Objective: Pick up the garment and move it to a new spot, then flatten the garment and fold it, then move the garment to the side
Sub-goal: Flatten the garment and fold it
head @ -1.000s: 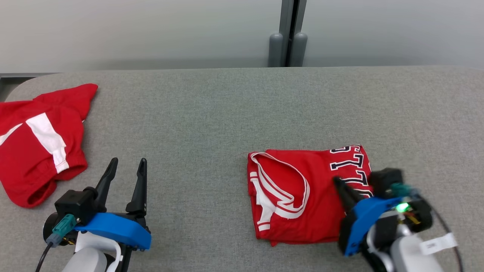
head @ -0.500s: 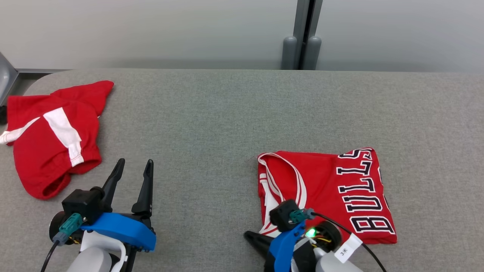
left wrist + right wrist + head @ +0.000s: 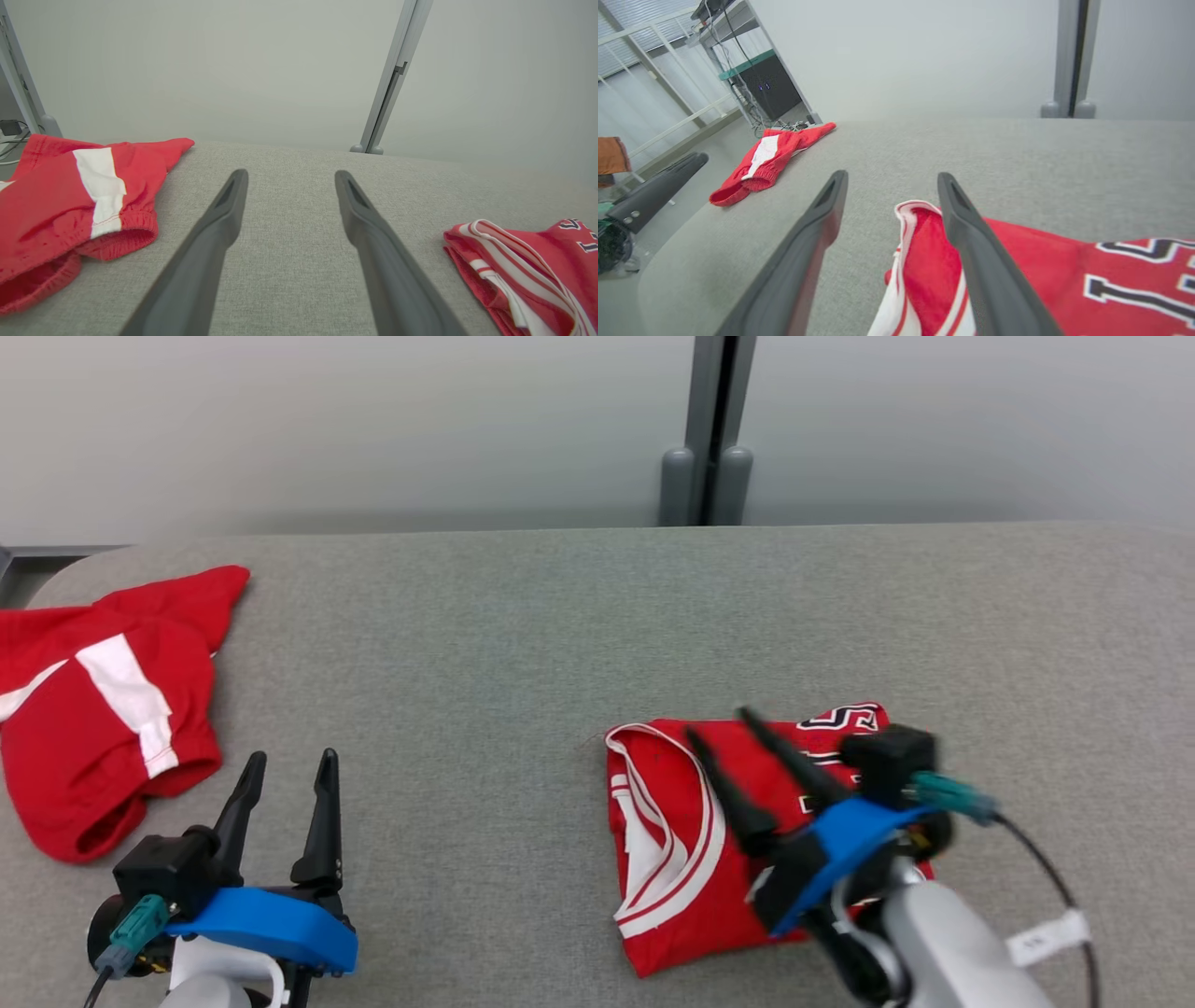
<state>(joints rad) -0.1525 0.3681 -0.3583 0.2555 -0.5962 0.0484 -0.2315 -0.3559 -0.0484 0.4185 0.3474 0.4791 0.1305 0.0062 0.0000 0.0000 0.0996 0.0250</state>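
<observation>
Red jersey point(image 3: 677, 929), folded flat into a rough rectangle, white-striped trim uppermost, dark lettering partly showing, lay right of centre on the grey table point(image 3: 523, 644).

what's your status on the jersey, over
Left gripper open, near left, holding nothing. Right gripper open above the folded jersey. Red shorts far left, out of the way.

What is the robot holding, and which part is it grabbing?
Nothing. The right end effector is open over the folded red jersey, pinching no cloth; the left end effector is open too.
</observation>
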